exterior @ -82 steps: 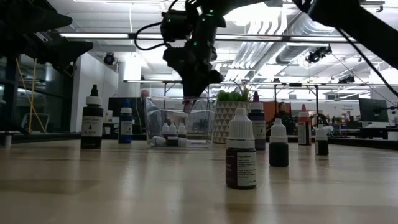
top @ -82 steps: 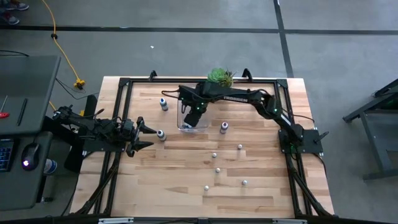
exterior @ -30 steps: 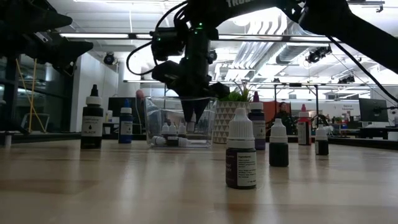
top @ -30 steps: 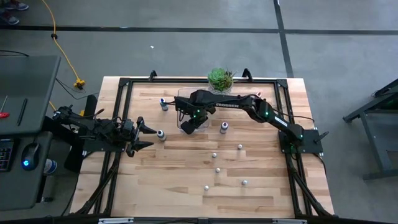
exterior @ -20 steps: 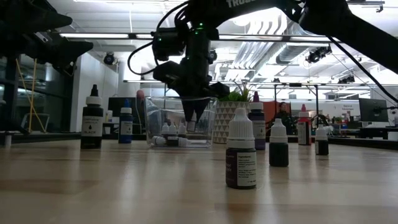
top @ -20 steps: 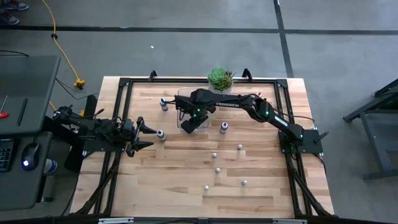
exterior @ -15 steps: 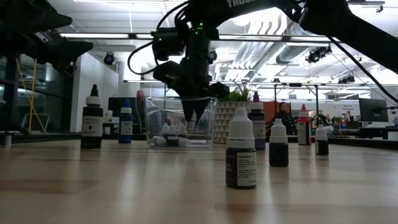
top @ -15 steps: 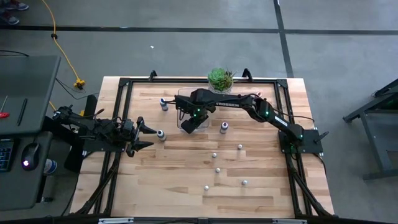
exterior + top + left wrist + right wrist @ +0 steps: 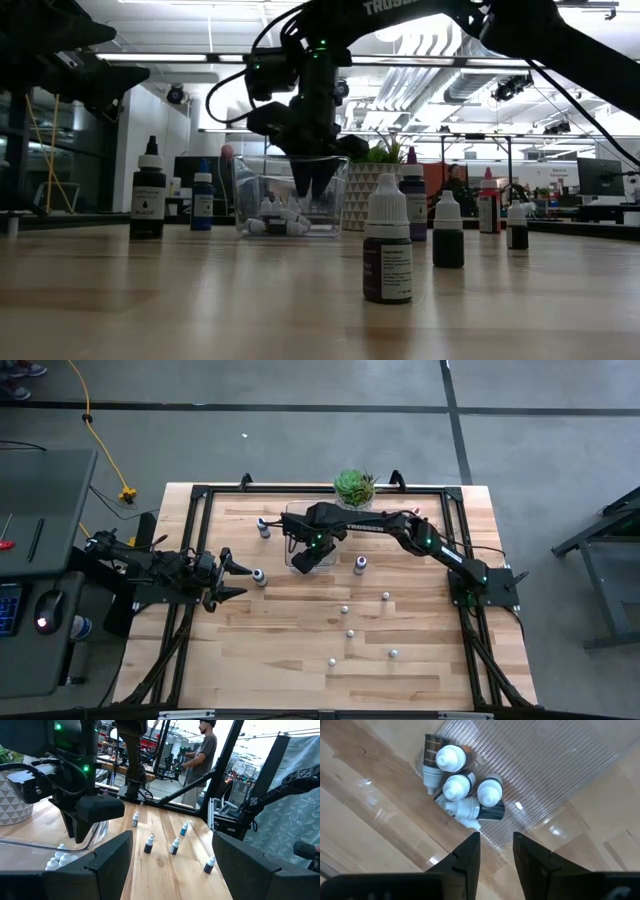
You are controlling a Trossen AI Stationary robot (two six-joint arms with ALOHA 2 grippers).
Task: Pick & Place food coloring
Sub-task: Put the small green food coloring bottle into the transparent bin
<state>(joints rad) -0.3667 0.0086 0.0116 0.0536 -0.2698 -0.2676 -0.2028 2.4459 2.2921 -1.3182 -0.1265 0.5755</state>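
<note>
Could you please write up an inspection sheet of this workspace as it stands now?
Surface: wooden table, black frame around it.
Job's things: bottles in the clear bin; a cluster lies there; loose bottles stand on the table.
Clutter: potted succulent at the far edge.
Grippers: right gripper open above the bin, holding nothing; left gripper open at the left edge, beside a bottle.
Cables: yellow cord on the floor.
Surroundings: desk with mouse; a person beyond the table.
</note>
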